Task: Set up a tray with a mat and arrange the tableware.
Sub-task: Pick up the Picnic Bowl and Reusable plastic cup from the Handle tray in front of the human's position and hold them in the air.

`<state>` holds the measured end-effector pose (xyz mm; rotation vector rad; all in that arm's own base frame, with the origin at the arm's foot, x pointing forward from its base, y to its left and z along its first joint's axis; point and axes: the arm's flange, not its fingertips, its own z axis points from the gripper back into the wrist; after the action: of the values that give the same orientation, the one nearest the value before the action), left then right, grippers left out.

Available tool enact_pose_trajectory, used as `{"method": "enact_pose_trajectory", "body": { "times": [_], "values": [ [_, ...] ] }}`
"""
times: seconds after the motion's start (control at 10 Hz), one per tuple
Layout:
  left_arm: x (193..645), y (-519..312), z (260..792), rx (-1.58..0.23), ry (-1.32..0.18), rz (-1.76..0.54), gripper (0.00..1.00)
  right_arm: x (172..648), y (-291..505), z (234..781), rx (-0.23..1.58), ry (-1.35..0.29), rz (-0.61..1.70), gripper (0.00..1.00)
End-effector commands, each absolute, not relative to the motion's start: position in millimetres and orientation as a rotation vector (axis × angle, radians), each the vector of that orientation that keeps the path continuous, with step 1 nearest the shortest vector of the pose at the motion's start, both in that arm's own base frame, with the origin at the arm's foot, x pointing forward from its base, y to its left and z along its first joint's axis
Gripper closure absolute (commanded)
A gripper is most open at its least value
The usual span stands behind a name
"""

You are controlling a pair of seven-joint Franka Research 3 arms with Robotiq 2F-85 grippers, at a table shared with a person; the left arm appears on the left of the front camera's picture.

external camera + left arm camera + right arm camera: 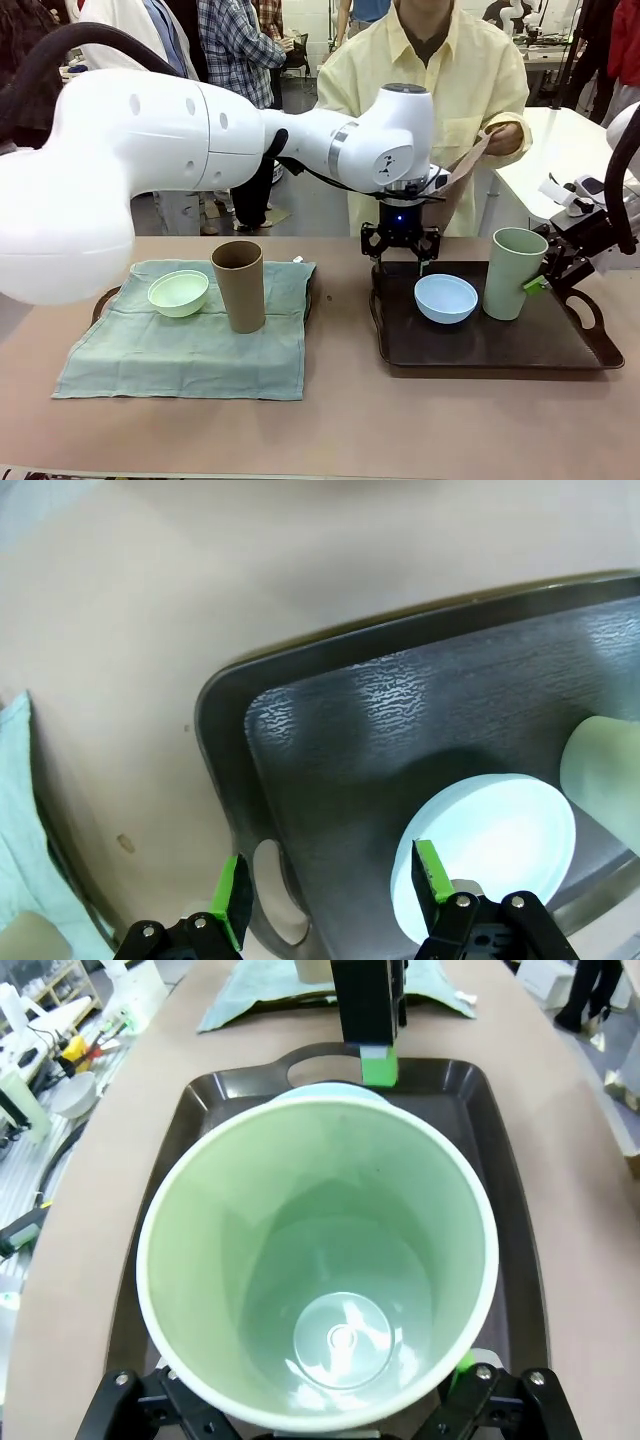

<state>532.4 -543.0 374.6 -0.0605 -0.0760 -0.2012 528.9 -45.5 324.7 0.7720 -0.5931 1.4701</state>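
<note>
pale green cup (605, 765) cut by edge

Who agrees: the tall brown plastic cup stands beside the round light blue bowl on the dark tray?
No. The front view shows the tall pale green plastic cup, not brown, beside the round light blue bowl on the dark tray.

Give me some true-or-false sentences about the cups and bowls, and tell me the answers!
1. The brown cup stands on the green cloth. True.
2. The pale green cup lies on its side. False: it stands upright in the dark tray.
3. The blue bowl sits in the dark tray. True.
4. The mint bowl is inside the brown cup. False: it sits beside it on the cloth.
5. The left gripper holds the blue bowl. False: its fingers are apart with nothing between them.
</note>
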Motion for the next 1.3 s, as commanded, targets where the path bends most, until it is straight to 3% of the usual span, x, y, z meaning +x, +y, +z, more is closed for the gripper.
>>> {"method": "enact_pose_trajectory", "body": {
  "times": [0.0,0.8,1.2],
  "values": [
    [536,-564,381,-0.07,-0.067,-0.18,0.16,525,-38,320,0.771,-0.635,1.49,0.0],
    [514,-583,364,-0.048,-0.003,-0.173,0.16,540,-32,317,0.803,-0.678,1.48,0.0],
    [512,-584,357,-0.04,-0.046,-0.165,0.16,543,-29,317,0.811,-0.682,1.464,0.0]
  ]
}}
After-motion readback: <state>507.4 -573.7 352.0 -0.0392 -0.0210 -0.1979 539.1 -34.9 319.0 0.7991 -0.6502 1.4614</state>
